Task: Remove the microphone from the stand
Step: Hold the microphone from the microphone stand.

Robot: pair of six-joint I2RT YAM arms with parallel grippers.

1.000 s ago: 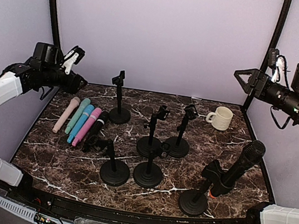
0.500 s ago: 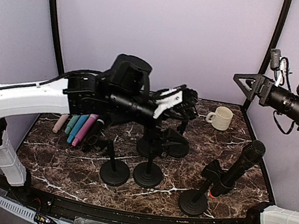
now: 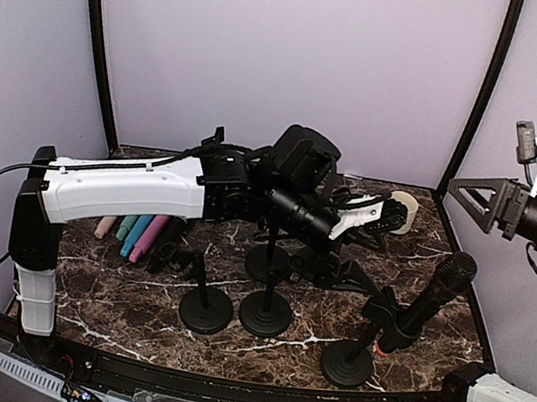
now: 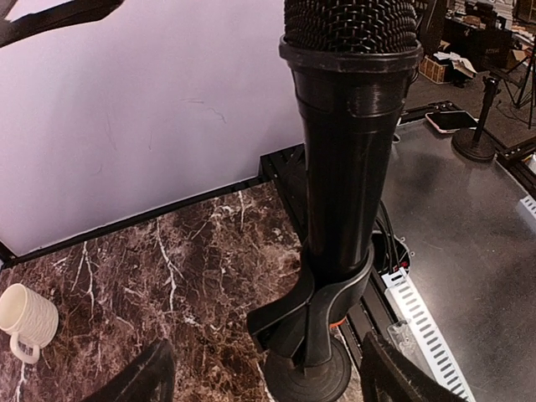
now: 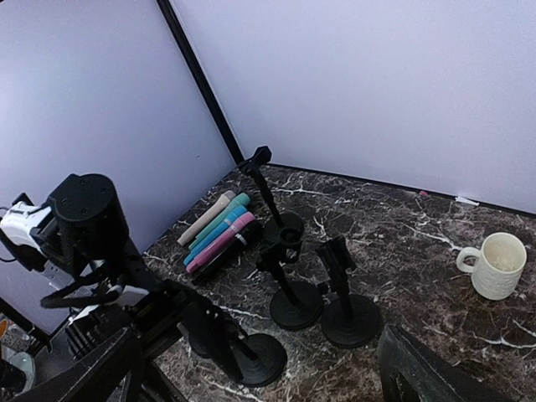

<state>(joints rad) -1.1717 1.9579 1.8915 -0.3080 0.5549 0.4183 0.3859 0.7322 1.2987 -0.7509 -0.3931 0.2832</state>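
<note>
Squarely before the gaping left claw (image 4: 268, 381) — microphone (image 4: 347, 167) in stand (image 4: 289, 318)

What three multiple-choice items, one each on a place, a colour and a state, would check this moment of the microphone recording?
1. Where on the table is the black microphone?
A) front right
B) back left
C) centre back

2. What colour is the mug?
A) red
B) cream
C) blue

3. What state is the black microphone in?
A) lying flat on the marble
B) clipped in its stand, leaning
C) tipped into the mug

Key:
1 A, the top view shows it rising at the front right.
2 B, the right wrist view shows a cream mug with a handle.
3 B, the left wrist view shows the clip around its lower body, above the round base.
</note>
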